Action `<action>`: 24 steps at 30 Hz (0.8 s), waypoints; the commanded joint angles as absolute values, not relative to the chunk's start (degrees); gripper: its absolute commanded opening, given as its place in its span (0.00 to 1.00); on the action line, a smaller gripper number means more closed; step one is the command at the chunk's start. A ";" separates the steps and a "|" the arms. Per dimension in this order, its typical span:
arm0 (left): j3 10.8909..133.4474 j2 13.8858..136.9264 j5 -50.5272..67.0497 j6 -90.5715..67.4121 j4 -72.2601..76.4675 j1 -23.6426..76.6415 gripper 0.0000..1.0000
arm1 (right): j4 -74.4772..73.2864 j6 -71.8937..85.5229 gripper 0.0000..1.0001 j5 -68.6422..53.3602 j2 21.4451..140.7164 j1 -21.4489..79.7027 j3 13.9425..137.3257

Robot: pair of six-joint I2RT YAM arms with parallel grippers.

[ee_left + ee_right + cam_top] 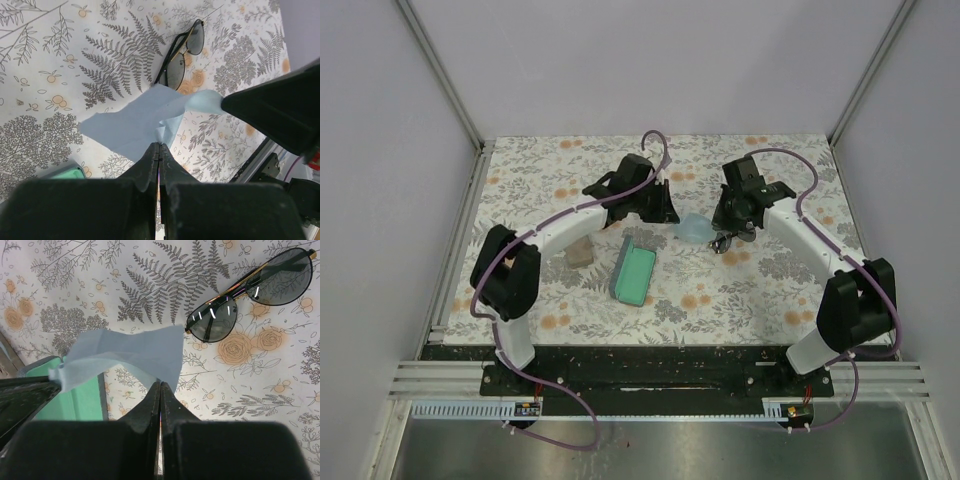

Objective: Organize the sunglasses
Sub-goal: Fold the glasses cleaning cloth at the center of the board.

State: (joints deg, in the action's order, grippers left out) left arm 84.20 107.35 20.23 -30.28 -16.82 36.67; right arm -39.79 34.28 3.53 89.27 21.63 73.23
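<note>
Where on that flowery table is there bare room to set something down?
Bare tablecloth lies at the front, between the open green case and the right arm, and along the far edge behind both grippers. Mid-table is crowded: the left gripper and right gripper both pinch the light-blue cloth, with the wire-frame sunglasses right beside it.

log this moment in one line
left gripper: shut on blue cloth | right gripper: shut on blue cloth | wire sunglasses: lying free
</note>
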 commanded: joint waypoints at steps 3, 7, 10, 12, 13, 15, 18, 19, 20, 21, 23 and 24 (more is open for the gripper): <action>80.08 100.90 18.81 -29.88 -13.28 36.83 0.00 | -41.57 32.08 0.00 1.33 89.82 21.36 73.05; 73.75 99.58 18.63 -30.50 -9.76 38.14 0.00 | -38.59 32.96 0.00 -2.10 88.86 21.36 68.04; 70.15 99.06 18.37 -31.37 -7.83 39.28 0.00 | -36.39 33.48 0.00 -5.26 87.89 21.36 63.73; 68.13 98.70 18.02 -31.55 -6.77 40.07 0.00 | -35.60 33.49 0.00 -6.85 87.10 21.36 61.71; 67.42 98.27 17.67 -31.64 -6.51 40.60 0.00 | -35.25 33.40 0.00 -7.38 86.49 21.36 60.74; 66.19 97.74 16.70 -31.73 -6.42 41.48 0.00 | -34.98 33.49 0.00 -8.26 85.35 21.36 59.07; 64.60 96.77 15.82 -31.90 -6.42 42.19 0.00 | -34.37 33.22 0.00 -9.93 83.85 21.36 57.05; 64.16 96.68 15.73 -31.99 -6.42 42.36 0.00 | -34.28 33.14 0.00 -10.54 83.41 21.44 56.52; 63.73 96.59 15.65 -32.17 -6.42 42.54 0.00 | -34.28 32.96 0.00 -10.81 83.15 21.45 56.17; 63.29 96.50 15.56 -32.17 -6.33 42.80 0.00 | -34.28 32.87 0.00 -11.07 83.06 21.45 55.90; 62.58 96.33 14.77 -32.34 -6.42 43.07 0.00 | -34.19 32.61 0.00 -10.99 83.05 21.45 55.64; 62.40 96.15 14.33 -32.34 -6.42 42.98 0.00 | -34.19 32.35 0.00 -11.07 83.40 21.45 55.63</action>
State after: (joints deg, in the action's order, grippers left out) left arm 63.24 99.44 16.99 -31.64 -9.39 42.81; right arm -36.47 33.39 -8.88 84.84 21.58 55.88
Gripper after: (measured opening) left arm 0.012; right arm 0.015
